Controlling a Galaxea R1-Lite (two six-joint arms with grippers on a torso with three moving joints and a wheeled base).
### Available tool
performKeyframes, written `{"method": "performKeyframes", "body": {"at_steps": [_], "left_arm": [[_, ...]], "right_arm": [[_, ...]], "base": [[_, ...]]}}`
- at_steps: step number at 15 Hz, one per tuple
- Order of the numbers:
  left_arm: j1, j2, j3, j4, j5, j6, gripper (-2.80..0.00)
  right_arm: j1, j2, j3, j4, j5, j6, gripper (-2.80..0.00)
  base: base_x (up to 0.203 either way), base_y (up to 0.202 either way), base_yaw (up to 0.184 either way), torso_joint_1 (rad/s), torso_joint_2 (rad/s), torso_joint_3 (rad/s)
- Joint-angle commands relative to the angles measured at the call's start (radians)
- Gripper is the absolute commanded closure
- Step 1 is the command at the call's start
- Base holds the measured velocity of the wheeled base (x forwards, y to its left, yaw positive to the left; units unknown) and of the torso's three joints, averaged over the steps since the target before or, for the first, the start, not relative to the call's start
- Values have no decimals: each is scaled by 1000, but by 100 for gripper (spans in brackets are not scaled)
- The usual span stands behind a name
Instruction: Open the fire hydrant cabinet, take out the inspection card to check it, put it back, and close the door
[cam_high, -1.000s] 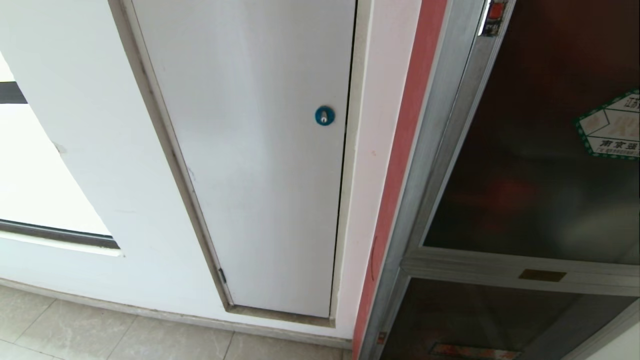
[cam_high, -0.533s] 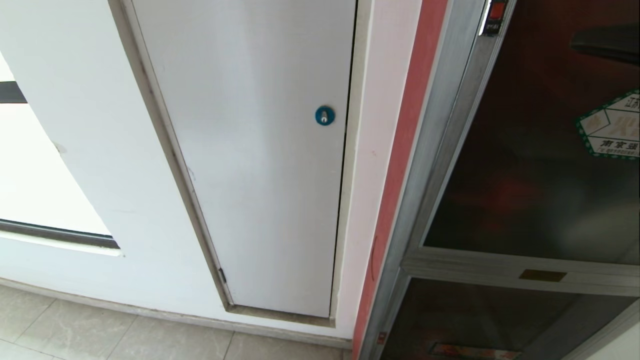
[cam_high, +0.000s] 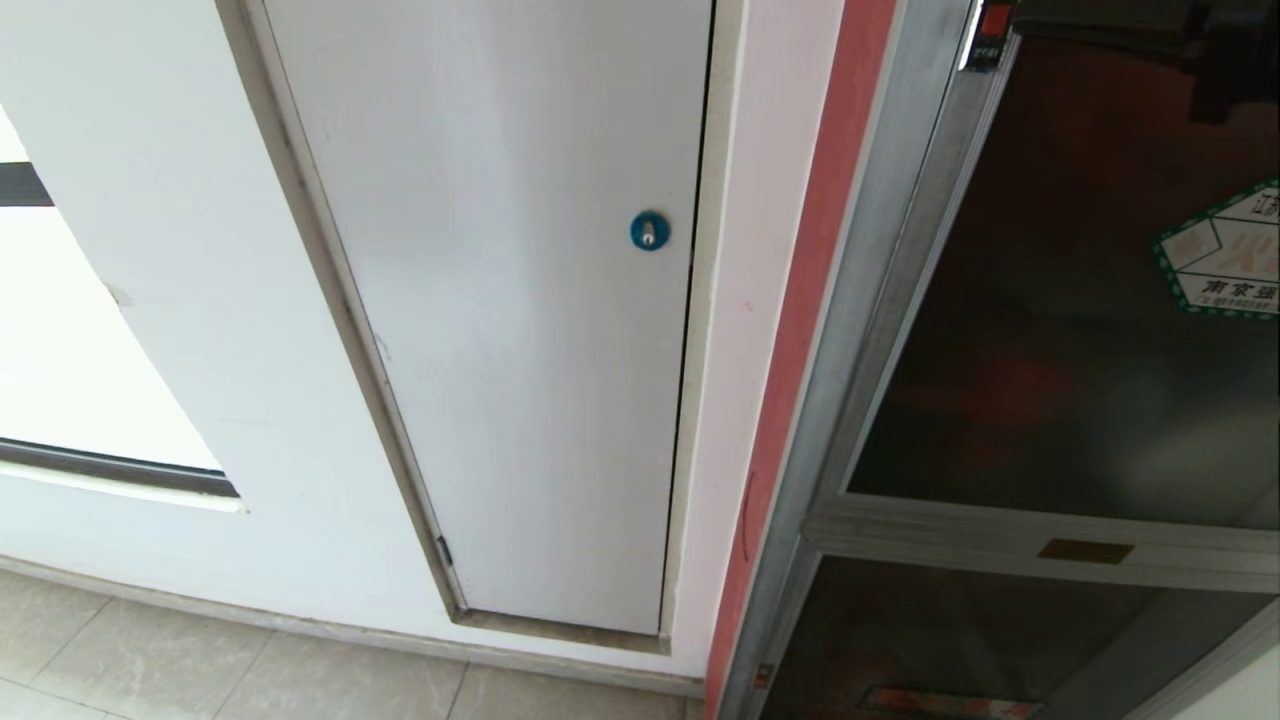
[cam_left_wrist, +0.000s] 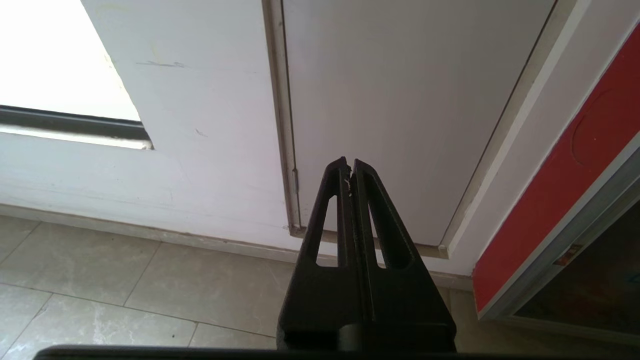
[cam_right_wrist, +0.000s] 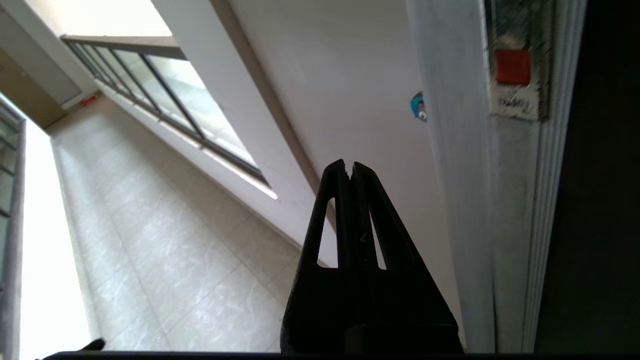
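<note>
Your right hand (cam_right_wrist: 350, 170) has risen toward the door (cam_high: 1060, 330)'s red latch (cam_right_wrist: 513, 67), fingers closed, holding nothing

White wall (cam_high: 180, 300) with a white panel (cam_high: 520, 350), bright window (cam_high: 80, 380), pale tiled floor (cam_high: 200, 680).

Left gripper (cam_left_wrist: 350, 170) and right gripper (cam_right_wrist: 349, 172): jaws closed.

One white panel (cam_high: 500, 300), one blue lock (cam_high: 649, 231), two dark glass panels (cam_high: 1060, 330)
</note>
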Motion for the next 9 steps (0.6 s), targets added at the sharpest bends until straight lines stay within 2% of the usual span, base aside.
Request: {"method": "performKeyframes", "body": {"at_steps": [1, 9], "left_arm": [[0, 1, 0, 0, 0, -2, 0], [0, 1, 0, 0, 0, -2, 0]], "right_arm": [[0, 41, -32, -28, -32, 1, 0], [-1, 45, -49, -33, -99, -8, 0]], "base": [[0, 0, 0, 0, 0, 0], [0, 0, 0, 0, 0, 0]]}}
